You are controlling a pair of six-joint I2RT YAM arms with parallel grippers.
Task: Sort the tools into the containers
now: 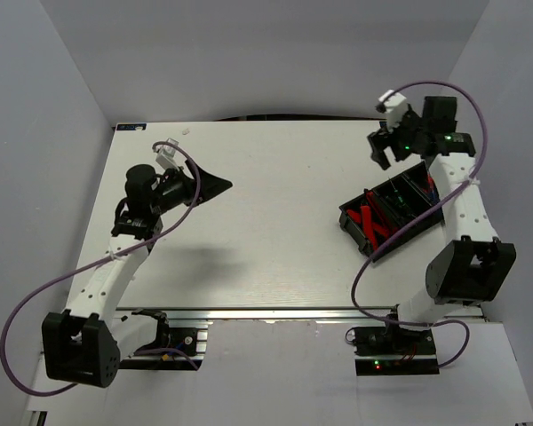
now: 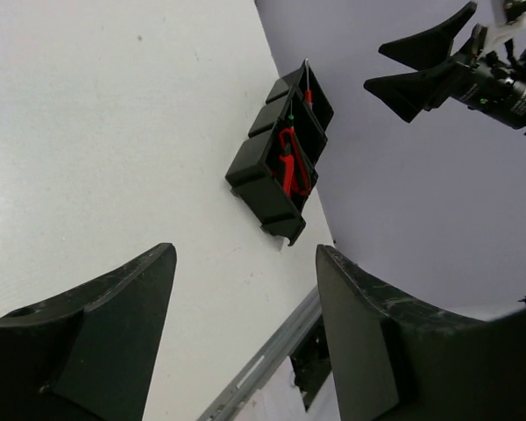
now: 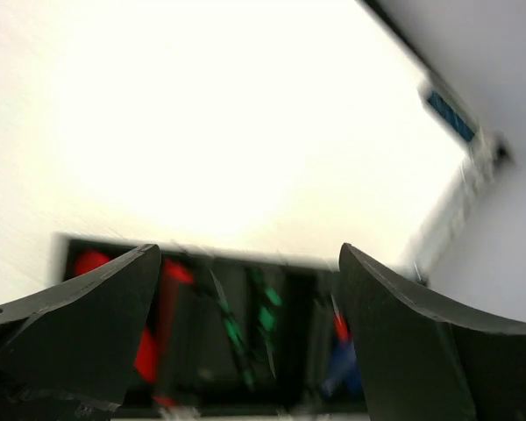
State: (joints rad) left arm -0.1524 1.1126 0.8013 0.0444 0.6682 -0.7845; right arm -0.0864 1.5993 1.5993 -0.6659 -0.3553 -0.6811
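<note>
The black bins (image 1: 407, 216) stand side by side at the table's right. One holds red-and-black knives (image 1: 371, 222); the others hold black-green screwdrivers (image 1: 400, 195) and blue-and-red ones (image 1: 430, 185). My right gripper (image 1: 381, 147) hangs open and empty above the bins' far end. Its blurred wrist view shows the knives (image 3: 168, 303), green screwdrivers (image 3: 245, 329) and a blue-red one (image 3: 342, 346) below the gripper (image 3: 250, 254). My left gripper (image 1: 215, 185) is open and empty above the table's left half. Its wrist view (image 2: 245, 254) shows the bins (image 2: 261, 180) and knives (image 2: 288, 164) far ahead.
The white table (image 1: 266, 222) ends at a metal rail (image 1: 275, 312) along the near edge. Grey walls close in the left, back and right. The right arm's base (image 1: 466, 271) stands at the table's near edge. The right gripper (image 2: 421, 66) shows in the left wrist view.
</note>
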